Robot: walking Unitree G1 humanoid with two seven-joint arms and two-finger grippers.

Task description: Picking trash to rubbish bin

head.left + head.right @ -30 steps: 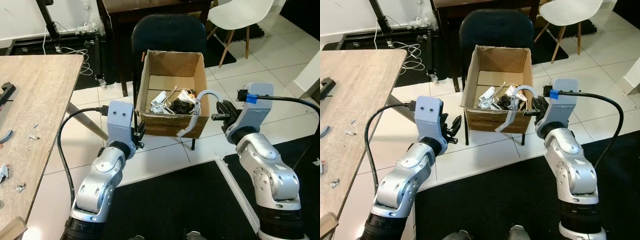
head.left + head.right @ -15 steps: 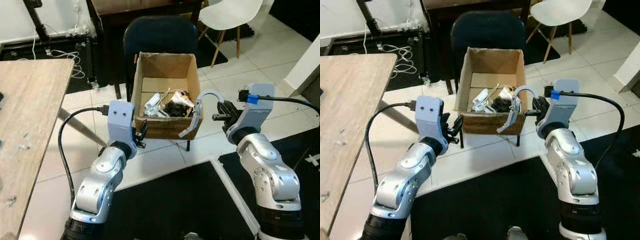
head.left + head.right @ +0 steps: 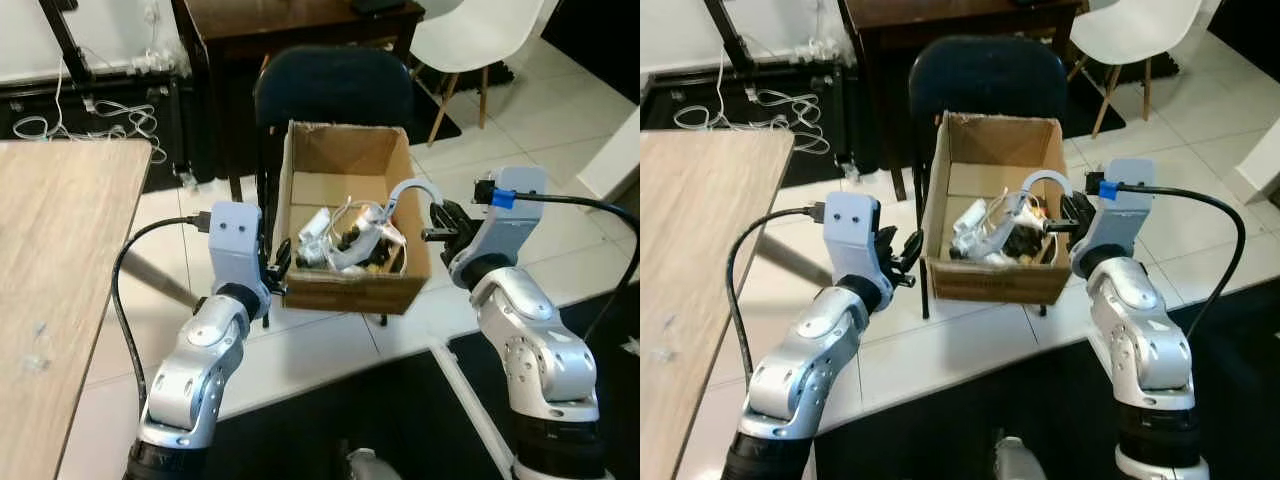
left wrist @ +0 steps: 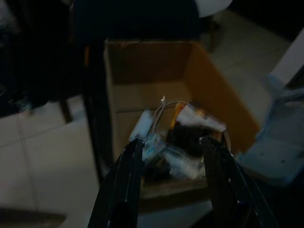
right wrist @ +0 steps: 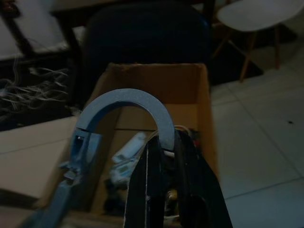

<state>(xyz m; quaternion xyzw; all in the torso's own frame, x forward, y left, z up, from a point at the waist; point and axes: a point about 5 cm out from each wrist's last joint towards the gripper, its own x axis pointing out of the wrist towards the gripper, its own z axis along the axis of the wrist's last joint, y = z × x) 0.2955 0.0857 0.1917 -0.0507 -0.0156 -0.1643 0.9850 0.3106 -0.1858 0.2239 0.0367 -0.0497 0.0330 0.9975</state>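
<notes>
Cardboard box [image 3: 350, 290] serving as the rubbish bin, standing on a dark chair [image 3: 335, 85] ahead, open top, heaped inside with white and dark scraps [image 3: 345, 245]. Right gripper [image 3: 432, 222] just beside the box's right wall, fingers [image 5: 156, 190] pinched together on one end of a grey curved plastic band [image 5: 128, 102]. Band arching up from the clamp and over the right rim, far end drooping down above the scraps inside the box.

Left gripper [image 3: 275, 268] near the box's left front corner, close to the cardboard, whether touching cannot be told. Its two black fingers [image 4: 121, 187] spread apart, holding nothing, pointed over the box's contents in the left wrist view.

Wooden table [image 3: 60, 270] at the left, running near to far. White chair [image 3: 470, 30] at the far right, behind the box. Loose white cables [image 3: 100, 115] on the floor at the far left, beside a black metal frame. Pale tiled floor [image 3: 330, 345] under the box's chair, dark mat [image 3: 400, 420] nearest the robot.
</notes>
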